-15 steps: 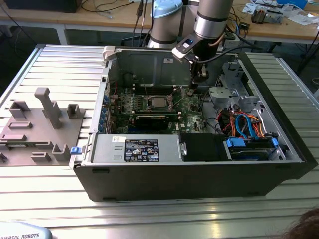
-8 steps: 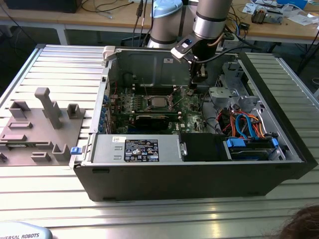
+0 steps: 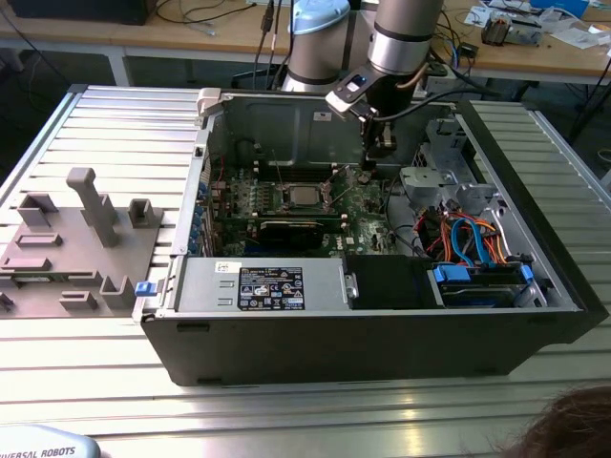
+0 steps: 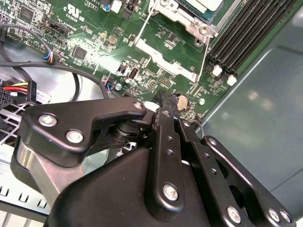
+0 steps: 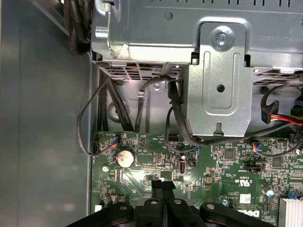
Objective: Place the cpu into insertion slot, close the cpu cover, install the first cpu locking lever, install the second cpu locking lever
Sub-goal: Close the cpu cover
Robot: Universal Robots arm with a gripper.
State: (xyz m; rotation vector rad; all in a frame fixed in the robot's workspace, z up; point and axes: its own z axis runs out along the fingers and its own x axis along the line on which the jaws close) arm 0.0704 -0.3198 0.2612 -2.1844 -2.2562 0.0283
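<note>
silvery cpu (image 4: 204, 4) cut off, jaws together

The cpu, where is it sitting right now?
In the exterior view the cpu sits in the insertion slot on the green board, just to the exterior view's left of the gripper.

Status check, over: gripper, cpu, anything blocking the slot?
Gripper shut, empty, over the board beside the insertion slot. Cpu seated in it. Cables off to the side, none across the slot.
</note>
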